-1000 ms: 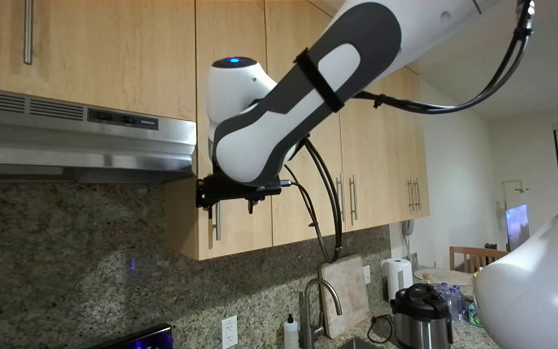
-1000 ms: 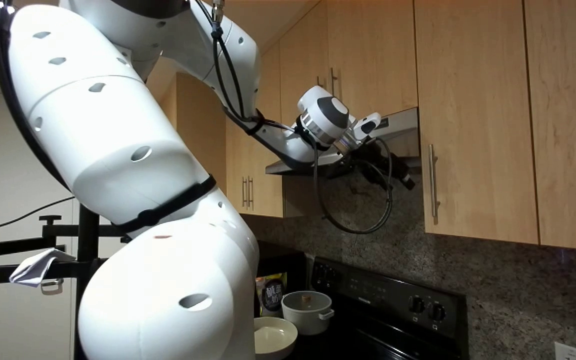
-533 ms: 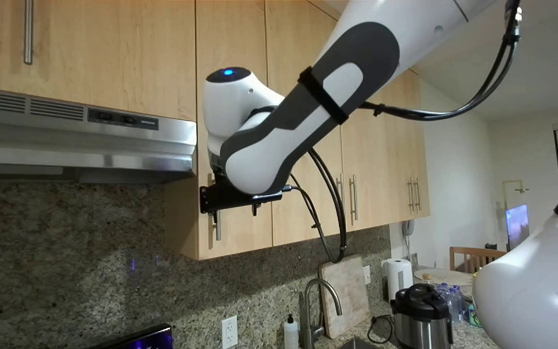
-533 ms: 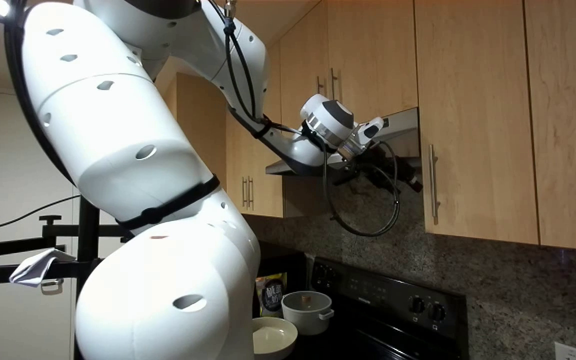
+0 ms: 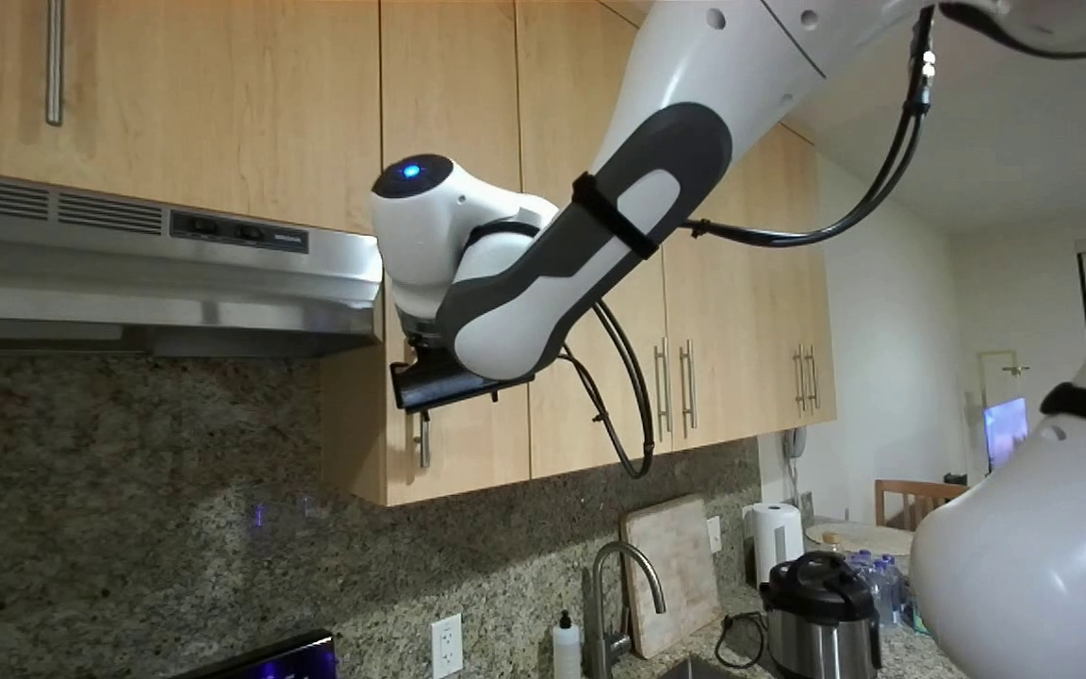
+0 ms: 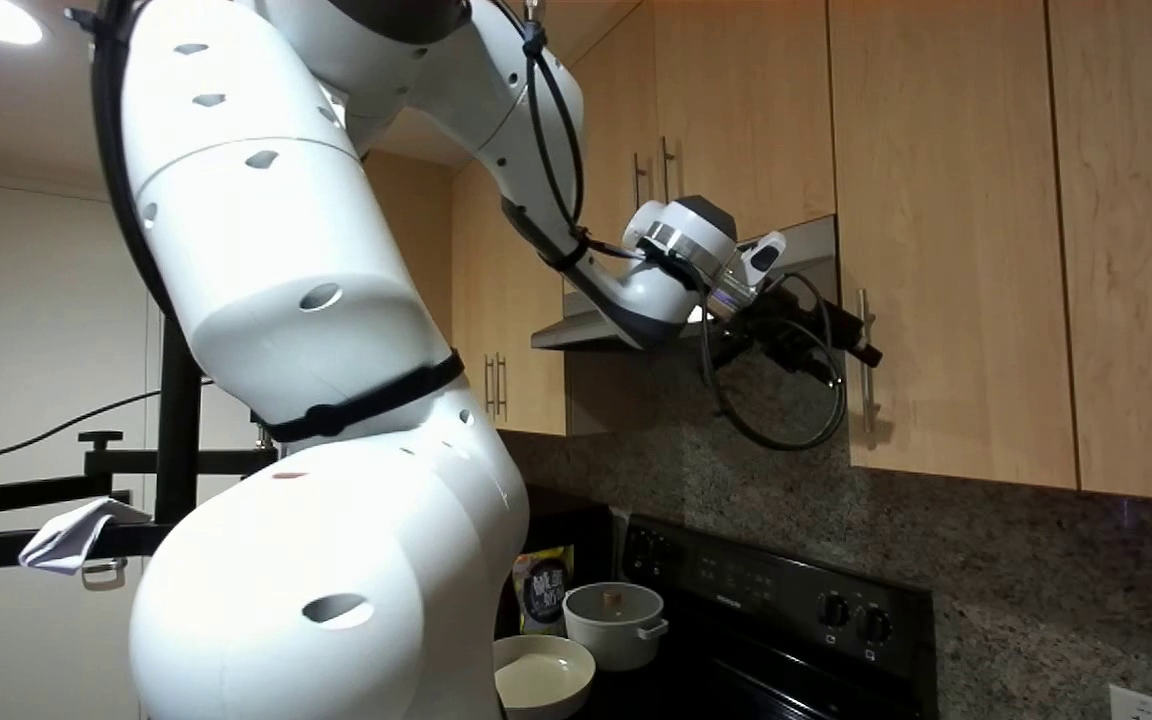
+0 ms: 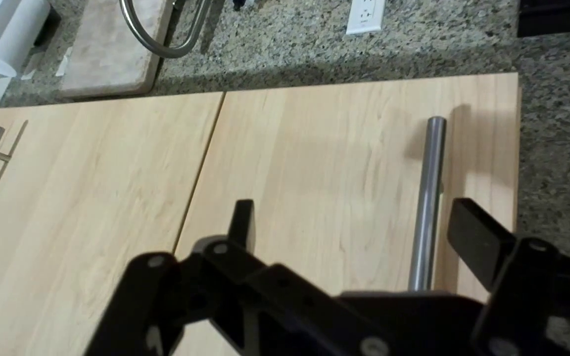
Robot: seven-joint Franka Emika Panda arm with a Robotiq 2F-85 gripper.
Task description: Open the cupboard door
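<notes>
Plainly, jaws: apart, wrist view showing silver bar handle point(image 7: 428, 202) between.
Tall light-wood door point(image 5: 477, 448): closed, handle mostly hidden in an exterior view.

Part of the vertical silver bar handle point(image 7: 428, 207) is hidden from me behind the black two-fingered gripper point(image 7: 356, 230); the tall light-wood cupboard door point(image 5: 451, 85) runs out of sight at the top.

No text is legible. Noted: printing on the yellow-edged bag point(image 6: 544, 592), a small mark on the stove's black control panel point(image 6: 781, 603), a pale mark on the range hood's switch strip point(image 5: 239, 232); all too small to read.
</notes>
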